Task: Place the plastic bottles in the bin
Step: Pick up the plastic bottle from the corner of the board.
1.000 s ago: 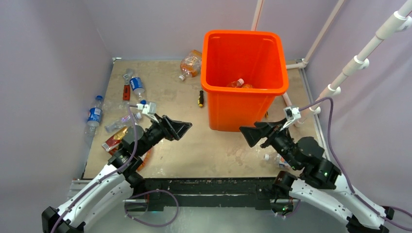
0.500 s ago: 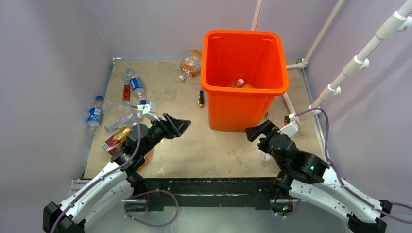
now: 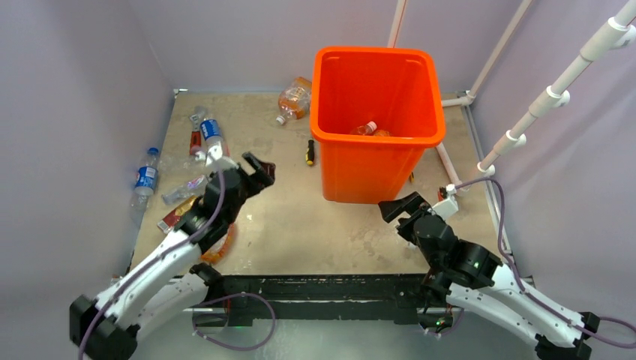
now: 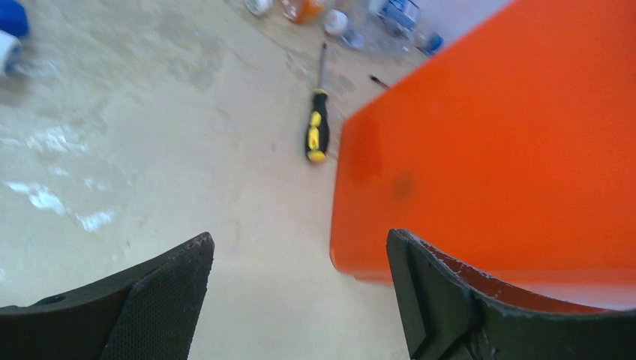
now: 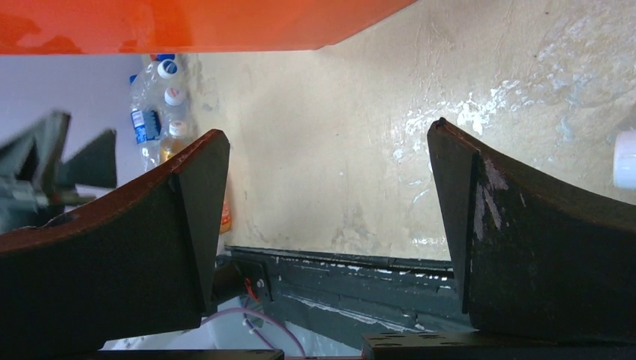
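The left pincer (image 3: 256, 169) hangs over the left half of the table (image 3: 300, 225). Its jaws are spread wide with nothing between them, and they point toward the bin. The right pincer (image 3: 396, 205) sits low over the right half, in front of the bin's near wall. Its jaws are fully wide and also empty, with bare table showing between them in the right wrist view.

The bin (image 3: 375, 161), bright orange, stands on the right half of the table toward the far edge. A bottle with a white cap (image 3: 367, 128) lies inside it at the bottom.

The other plastic bottles lie on the table outside the bin. An orange-tinted bottle (image 3: 294, 99) rests at the far edge, just beside the bin's left wall. A blue-labelled bottle (image 3: 212, 133) lies toward the far left corner, beside a red-handled tool (image 3: 195, 142). Another blue-labelled bottle (image 3: 145, 178) lies along the left edge. A clear crushed bottle (image 3: 184, 189) lies near it, close to the left arm.

A black-and-yellow screwdriver (image 3: 310, 152) lies just left of the bin, not touching it.
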You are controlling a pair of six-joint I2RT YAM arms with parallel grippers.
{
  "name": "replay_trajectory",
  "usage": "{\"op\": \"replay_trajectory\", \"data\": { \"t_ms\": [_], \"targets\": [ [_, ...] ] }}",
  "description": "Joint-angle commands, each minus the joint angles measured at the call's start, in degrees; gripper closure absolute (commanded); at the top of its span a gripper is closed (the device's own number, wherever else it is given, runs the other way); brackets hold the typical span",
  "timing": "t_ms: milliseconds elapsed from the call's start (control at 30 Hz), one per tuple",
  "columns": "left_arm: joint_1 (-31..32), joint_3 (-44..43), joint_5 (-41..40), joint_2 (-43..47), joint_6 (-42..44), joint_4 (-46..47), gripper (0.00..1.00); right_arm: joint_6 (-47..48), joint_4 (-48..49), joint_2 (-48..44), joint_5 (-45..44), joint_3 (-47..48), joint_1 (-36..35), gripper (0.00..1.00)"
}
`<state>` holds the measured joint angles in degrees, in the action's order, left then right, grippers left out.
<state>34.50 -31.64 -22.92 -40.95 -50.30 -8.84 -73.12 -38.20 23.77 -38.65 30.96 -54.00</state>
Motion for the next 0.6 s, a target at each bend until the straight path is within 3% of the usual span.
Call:
{"op": "replay_trajectory", "data": {
  "t_ms": [0, 133, 367, 567],
  "targets": [
    [-6.33, -12.12, -2.69, -18.66, 5.16, -0.95, 0.14, 5.15, 8.28, -2.84, 0.52, -2.61, -0.11, 0.01],
    [-13.61, -19.68, 4.00, -33.78, 9.84, 6.55, 0.15, 12.04, 13.20, -2.62, 3.18, -3.46, -0.12, 0.01],
    [-15.51, -42.06, 3.51, -61.01, 27.81, 10.86, 0.22, 17.91, 20.00, -2.23, 9.54, -7.37, -0.07, 0.01],
    [-18.23, -52.12, 14.09, -74.03, 41.11, 11.94, 0.23, 23.76, 22.71, -2.30, 12.18, -8.27, -0.13, 0.01]
  ]
}}
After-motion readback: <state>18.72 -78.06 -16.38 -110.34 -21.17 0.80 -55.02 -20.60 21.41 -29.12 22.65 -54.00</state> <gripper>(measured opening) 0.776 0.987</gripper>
